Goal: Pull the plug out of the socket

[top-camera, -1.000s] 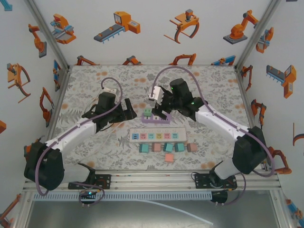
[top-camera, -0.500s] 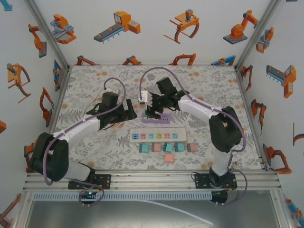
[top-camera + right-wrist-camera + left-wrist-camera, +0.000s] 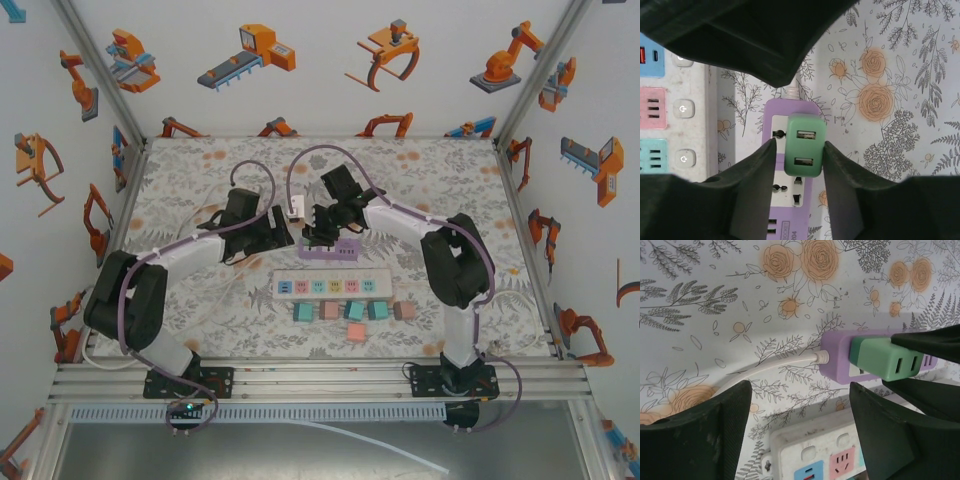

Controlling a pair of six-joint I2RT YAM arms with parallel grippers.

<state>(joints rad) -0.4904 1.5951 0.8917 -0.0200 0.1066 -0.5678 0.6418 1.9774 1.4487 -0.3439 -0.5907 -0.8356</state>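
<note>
Power strips: you have two on the bench [image 3: 190,175]. One is a purple power strip [image 3: 340,252]. The other is a longer white power strip [image 3: 332,286] with coloured socket panels, lying just nearer the arm bases.
Plugs: you have one green plug [image 3: 805,145], a blocky adapter with two USB ports on its face. It is seated in the purple power strip near the end where the white cord [image 3: 775,364] comes out.
Loose pieces: you can count six small coloured blocks [image 3: 330,310] in the top view. Five lie in a row just on the near side of the white power strip, and one more sits below the middle of that row.
Right pincer [image 3: 798,144]: it is closing around the green plug, with one finger along each long side. In the left wrist view you see its black fingers [image 3: 935,342] on either side of the plug. The plug sits fully in the strip.
Left pincer [image 3: 799,390]: its fingers stand wide apart, holding and touching nothing. Between them you see bare bench and a corner of the white power strip, and the cord end of the purple power strip lies just ahead.
Spacing: in the top view your two pincers are close together at the left end of the purple power strip.
</note>
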